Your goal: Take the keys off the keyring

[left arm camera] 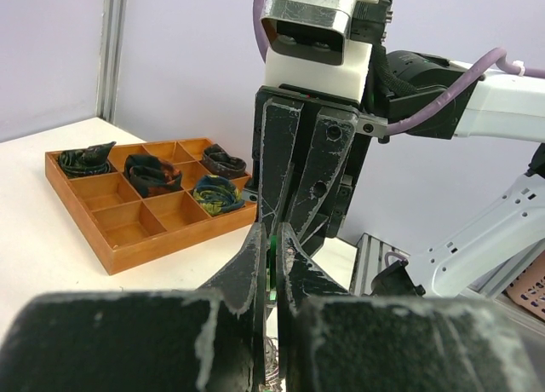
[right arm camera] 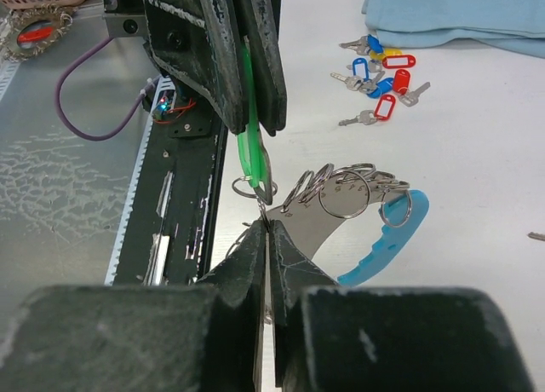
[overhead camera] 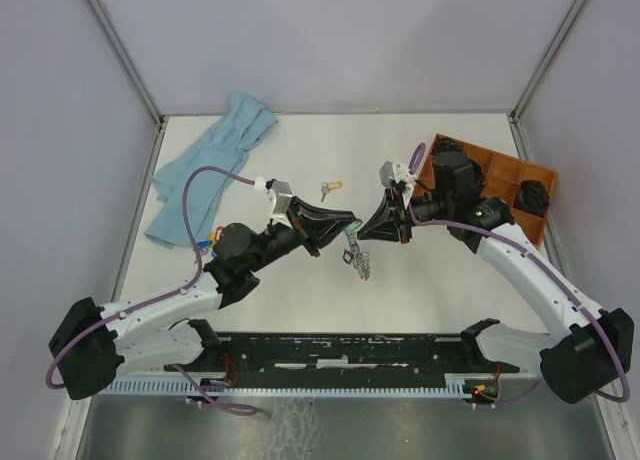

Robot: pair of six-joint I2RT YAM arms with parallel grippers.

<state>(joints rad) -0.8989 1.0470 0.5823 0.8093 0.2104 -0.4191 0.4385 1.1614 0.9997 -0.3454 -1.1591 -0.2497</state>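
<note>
1. Right pincer (right arm camera: 266,232), nearest the lens in its own wrist view, has both fingers pressed together on metal at the near end of the keyring (right arm camera: 345,192). Exactly which piece it nips I cannot tell.
2. Left pincer (right arm camera: 255,123) reaches in from the opposite side, clamped flat on the green tag (right arm camera: 249,158) of one key. That key's small ring sits just above the right fingertips.
3. Between the two pincers the keyring hangs in the air above the table (right arm camera: 485,170), with its light blue stretch drooping lowest.
4. Well apart lie the loose keys (right arm camera: 379,77) with red and blue tags, near the blue cloth (right arm camera: 460,17).
5. Step in hand, as I judge it: working the green-tagged key off the ring, with both holds set.
6. Next, the small ring likely has to be slid round to the loop's opening while the left hold stays firm. A slip would drop the whole bunch.
</note>
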